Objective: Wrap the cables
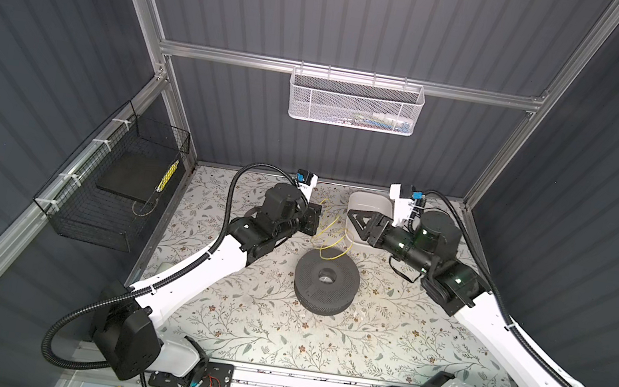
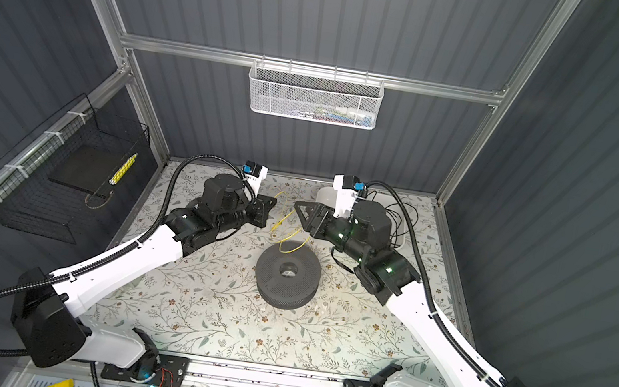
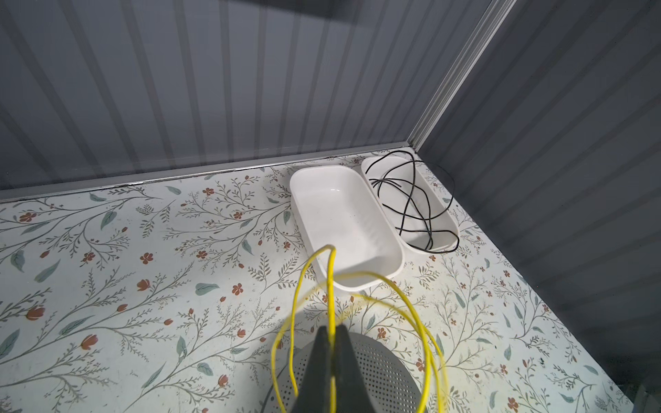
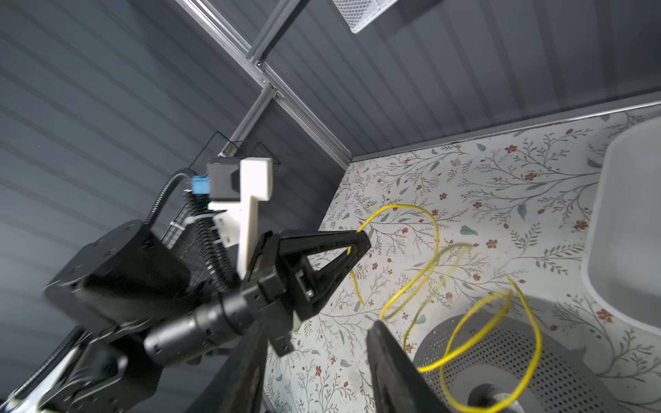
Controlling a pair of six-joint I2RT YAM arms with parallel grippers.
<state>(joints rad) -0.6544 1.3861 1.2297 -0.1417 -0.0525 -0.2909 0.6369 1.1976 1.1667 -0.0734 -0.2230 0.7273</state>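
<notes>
Yellow cable is one thin wire in loose springy loops, held up over the floral table surface. It sits between the surface's middle and its back edge, in the gap between the two grippers. Both top views show it there.

The lowest loop hangs over the back rim of the dark perforated spool, which lies flat at mid-surface. In the right wrist view that loop sits above the spool's dotted top face; cannot tell whether it touches.

Left gripper is pinched tight on the cable. In the left wrist view the fingers are pressed together with the yellow strand running up between them. From the tip, loops fan out toward the trays. The right wrist view shows the same pinch at the left gripper's tip.

Right gripper is across from it, nearer the back right. Its jaws stand partly apart and nothing is between them. Its own fingers are dark and blurred, and the cable loop passes just beside one.

Two white trays stand side by side in the back right corner of the surface. The nearer tray has nothing in it. The corner tray holds a tangled black cord.
</notes>
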